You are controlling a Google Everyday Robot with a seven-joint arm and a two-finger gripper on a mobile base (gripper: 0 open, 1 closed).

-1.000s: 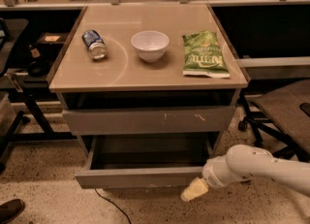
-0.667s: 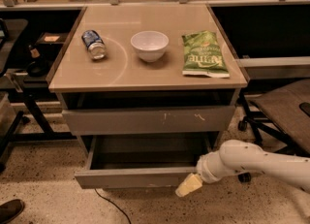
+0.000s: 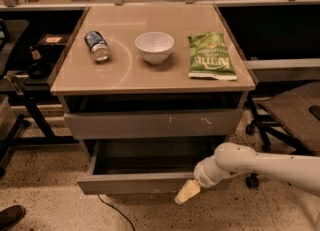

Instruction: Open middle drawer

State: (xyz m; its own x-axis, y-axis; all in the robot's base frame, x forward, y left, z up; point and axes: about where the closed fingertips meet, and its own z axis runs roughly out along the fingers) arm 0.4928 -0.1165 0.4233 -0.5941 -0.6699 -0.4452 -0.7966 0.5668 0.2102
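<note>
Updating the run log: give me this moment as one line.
middle drawer: open | claw: at drawer front, right end | contact: unclear

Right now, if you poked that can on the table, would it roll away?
Probably: the can lies on its side on the smooth tabletop, so a nudge likely rolls it. It's small, so probably light. The gripper is down by the open middle drawer.

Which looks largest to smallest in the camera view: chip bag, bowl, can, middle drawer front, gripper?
1. middle drawer front
2. chip bag
3. bowl
4. can and gripper look alike; the gripper, at the drawer front's right end, is nearer the camera, so unranked.
</note>
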